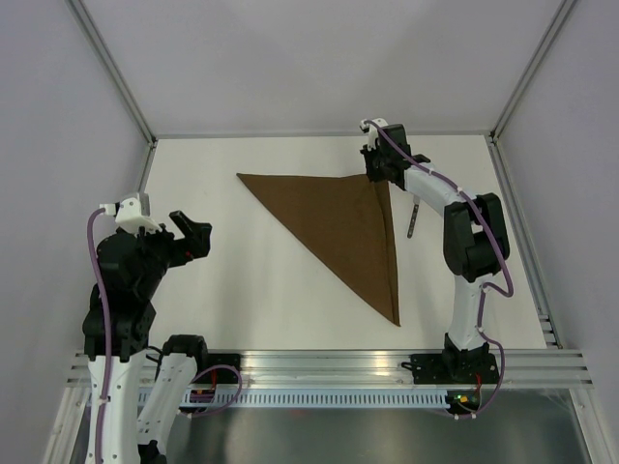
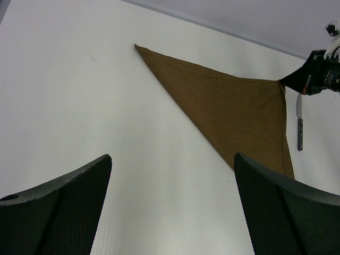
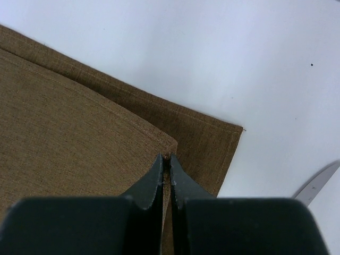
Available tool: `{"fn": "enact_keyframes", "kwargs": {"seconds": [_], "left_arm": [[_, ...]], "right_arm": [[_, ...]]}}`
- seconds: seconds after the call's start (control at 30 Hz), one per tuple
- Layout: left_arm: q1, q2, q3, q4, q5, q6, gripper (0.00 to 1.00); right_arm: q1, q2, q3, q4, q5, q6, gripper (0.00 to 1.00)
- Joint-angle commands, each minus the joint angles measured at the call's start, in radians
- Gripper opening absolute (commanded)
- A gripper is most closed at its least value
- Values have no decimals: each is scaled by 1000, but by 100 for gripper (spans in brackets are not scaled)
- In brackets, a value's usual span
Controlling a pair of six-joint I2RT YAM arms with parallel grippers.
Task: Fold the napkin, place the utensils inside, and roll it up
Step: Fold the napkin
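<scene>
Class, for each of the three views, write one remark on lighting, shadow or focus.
Top external view: soft, even light, no glare on the white table, barely any shadow by the plain dark brown cloth napkin. Left wrist view: the left jaws loom dark at the bottom; the slim silver knife is distinct. Right wrist view: crisp weave, right jaws almost featureless black.

The thin cloth napkin (image 1: 343, 222) is a plain dark brown with a fine woven grain and no print. The slim metal table knife (image 1: 410, 220) has a silver blade and a dark handle. The flat counter (image 1: 242, 290) is plain white. The black left gripper (image 1: 191, 235) has dotted mesh pads (image 2: 69, 212).
</scene>
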Motion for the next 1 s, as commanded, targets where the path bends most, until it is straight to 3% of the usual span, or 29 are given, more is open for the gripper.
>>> {"fn": "enact_keyframes", "kwargs": {"seconds": [0.0,0.97], "left_arm": [[3,4,-3,36,22,39,100],[3,-2,-6,37,27,31,100]], "right_arm": [[-9,1,34,3,-17,9,0],[-10,-125,37,-22,-66,40,0]]}}
